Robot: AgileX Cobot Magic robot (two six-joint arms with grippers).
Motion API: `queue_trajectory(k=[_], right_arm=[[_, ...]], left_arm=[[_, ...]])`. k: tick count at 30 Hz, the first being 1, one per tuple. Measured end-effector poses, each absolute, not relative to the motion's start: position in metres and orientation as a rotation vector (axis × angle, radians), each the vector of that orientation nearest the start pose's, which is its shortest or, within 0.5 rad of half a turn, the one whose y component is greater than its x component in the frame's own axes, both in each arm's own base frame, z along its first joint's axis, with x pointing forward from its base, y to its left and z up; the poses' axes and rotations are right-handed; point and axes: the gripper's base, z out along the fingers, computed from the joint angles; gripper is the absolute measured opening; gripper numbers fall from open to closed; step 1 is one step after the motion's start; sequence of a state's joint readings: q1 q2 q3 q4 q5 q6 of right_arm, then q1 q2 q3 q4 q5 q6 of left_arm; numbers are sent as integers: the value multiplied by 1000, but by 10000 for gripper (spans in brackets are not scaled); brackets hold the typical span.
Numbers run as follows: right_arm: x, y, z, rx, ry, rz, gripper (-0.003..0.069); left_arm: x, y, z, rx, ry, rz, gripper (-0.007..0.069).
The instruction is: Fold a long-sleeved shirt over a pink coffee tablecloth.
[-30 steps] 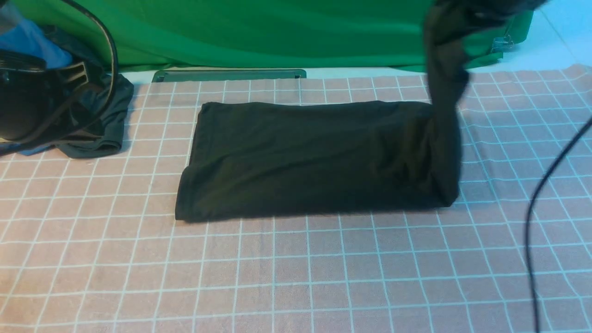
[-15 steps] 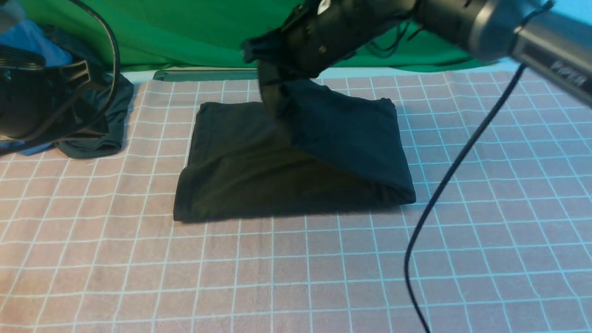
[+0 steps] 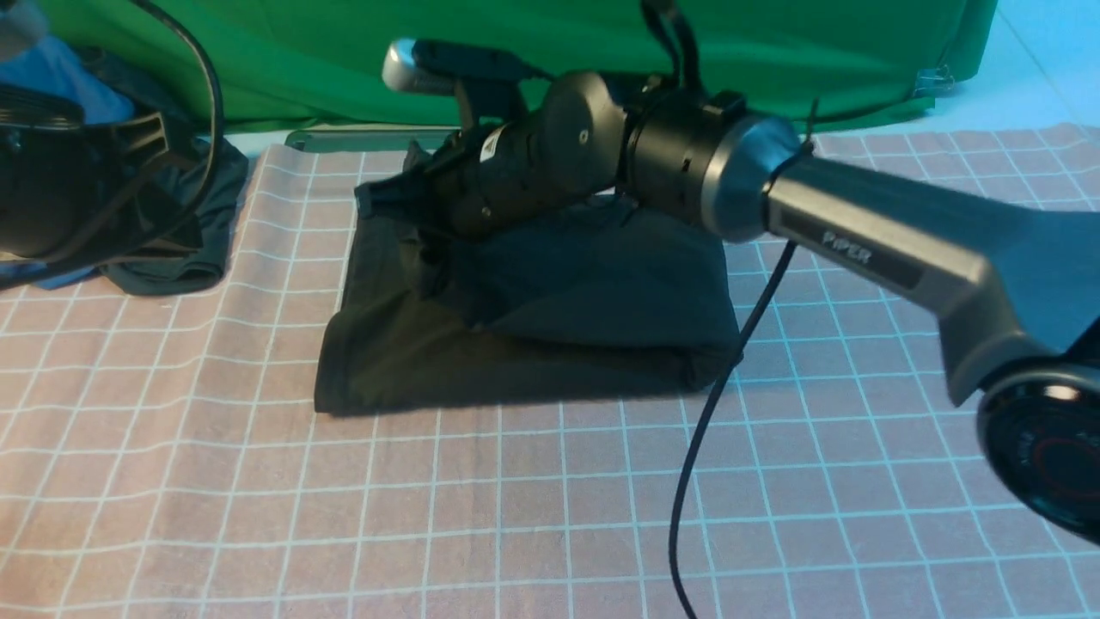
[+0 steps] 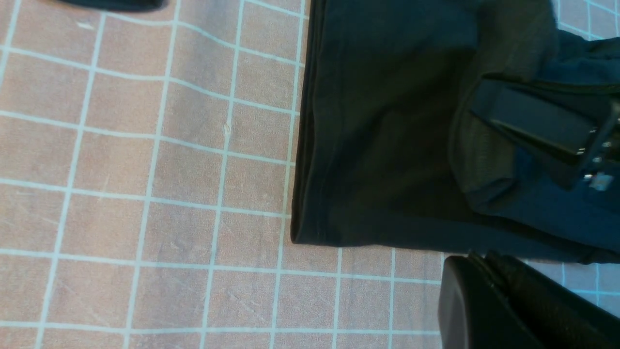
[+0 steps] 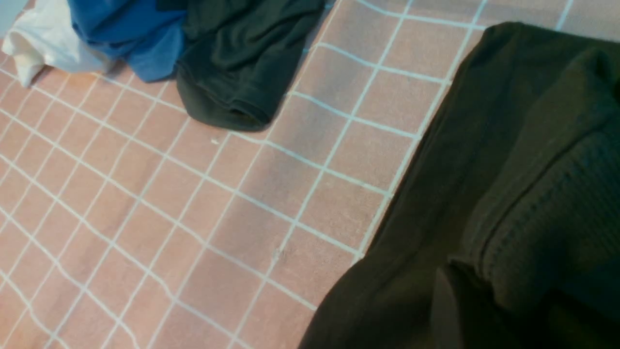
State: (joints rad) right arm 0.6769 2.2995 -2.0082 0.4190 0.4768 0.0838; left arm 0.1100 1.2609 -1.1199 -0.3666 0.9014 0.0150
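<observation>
Your right claw (image 3: 387,196) is down at the shirt's (image 3: 412,352) far left corner, jaws narrow and seemingly pinching the ribbed edge, though the front view hides the tips. A second ago that end hung high at the right; now you've swept it across, so the right half lies doubled over the left. That looks like a crosswise fold, with release next. The shirt sits mid-cloth (image 3: 550,516), toward the far edge, and has nudged the cloth into ripples at the left. Your right arm stretches low and almost flat over the bundle. Your left claw (image 4: 489,300) is shut and empty, parked in the air to the left of the shirt.
</observation>
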Motion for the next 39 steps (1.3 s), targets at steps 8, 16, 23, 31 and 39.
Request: queue_trajectory(k=[8, 16, 23, 31, 39], right_arm=[[410, 357, 213, -347, 2324, 848, 395], [417, 317, 259, -686, 2383, 724, 341], [434, 212, 308, -720, 2530, 492, 39], [429, 183, 266, -722, 2724, 441, 37], [431, 186, 242, -681, 2709, 428, 37]], left_arm=[[256, 2, 343, -288, 2467, -402, 13], [255, 0, 342, -300, 2482, -436, 13], [282, -19, 319, -310, 2514, -611, 13], [334, -66, 271, -239, 2610, -619, 13], [392, -64, 220, -275, 2674, -530, 13]])
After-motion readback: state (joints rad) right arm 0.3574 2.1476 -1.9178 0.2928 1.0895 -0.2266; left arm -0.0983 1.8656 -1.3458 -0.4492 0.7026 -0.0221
